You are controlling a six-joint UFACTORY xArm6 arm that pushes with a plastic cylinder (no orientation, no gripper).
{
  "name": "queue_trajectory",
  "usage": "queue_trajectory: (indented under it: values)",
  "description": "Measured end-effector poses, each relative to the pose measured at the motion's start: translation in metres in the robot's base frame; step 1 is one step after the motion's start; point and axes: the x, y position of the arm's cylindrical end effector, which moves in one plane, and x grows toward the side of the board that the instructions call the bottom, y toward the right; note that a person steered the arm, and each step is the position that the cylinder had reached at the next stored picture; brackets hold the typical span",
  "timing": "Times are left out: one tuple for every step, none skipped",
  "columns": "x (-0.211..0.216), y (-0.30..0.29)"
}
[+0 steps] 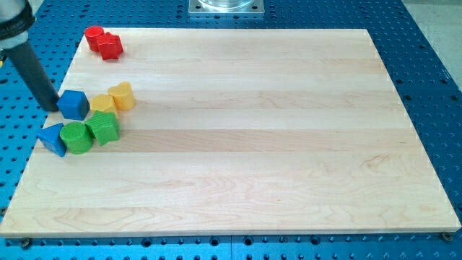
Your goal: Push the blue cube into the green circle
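Pale wooden board (238, 144) on blue perforated table: the blue cube (73, 104) sits near its left edge, just above the green circle (75, 136). My tip (52, 107), a bare rod holding nothing, touches the cube's left face; pushing from there risks sliding it rightward into the yellow block (102, 104), missing the circle.

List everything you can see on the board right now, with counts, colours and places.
blue cube: 1, blue, left edge
green circle: 1, green, below the cube
green block: 1, green, right of the circle
blue block: 1, blue, left of the circle
yellow blocks: 2, yellow, right of the cube
red blocks: 2, red, top left
board: 1, pale wood
my tip: 1, dark, at the cube's left side
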Motion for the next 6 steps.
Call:
queue_trajectory:
  values:
    - [-0.021,-0.002]
    - [-0.028,0.002]
    - [-0.022,0.035]
    - [-0.02,0.038]
    - [-0.014,0.038]
    - [0.007,0.038]
